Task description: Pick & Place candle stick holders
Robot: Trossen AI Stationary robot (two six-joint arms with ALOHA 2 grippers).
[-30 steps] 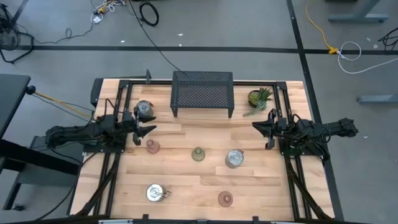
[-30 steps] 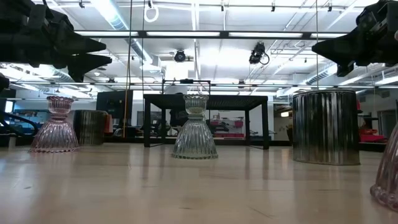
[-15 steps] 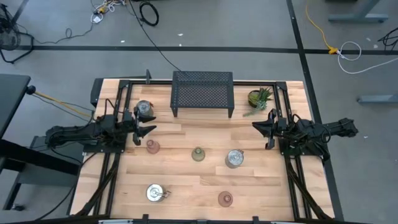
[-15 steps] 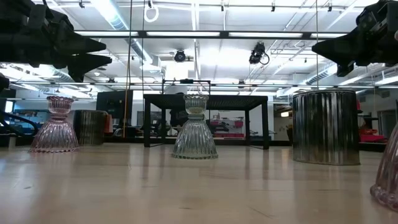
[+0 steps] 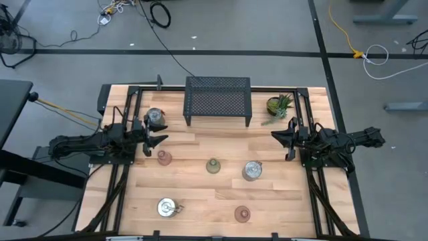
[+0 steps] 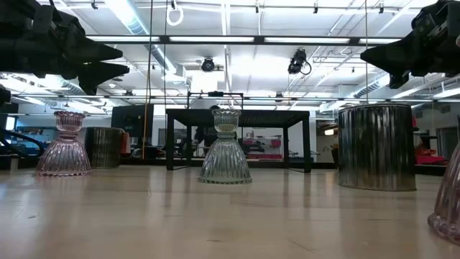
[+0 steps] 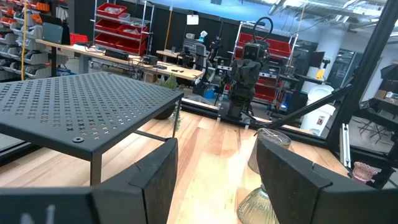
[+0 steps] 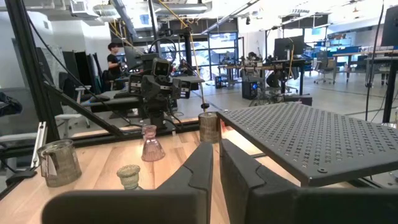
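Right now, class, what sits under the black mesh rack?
Under the rack, the low view shows open space between its legs; the green glass holder in front covers part.

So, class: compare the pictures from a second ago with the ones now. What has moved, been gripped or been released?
Nothing has visibly changed: both arms and all six holders are where they were.

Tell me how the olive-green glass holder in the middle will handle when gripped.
The olive-green holder looks like ribbed glass, so probably rigid, breakable and somewhat slippery. Its flared base below a narrow neck suggests it stands steadily, though a push near the top might tip it.
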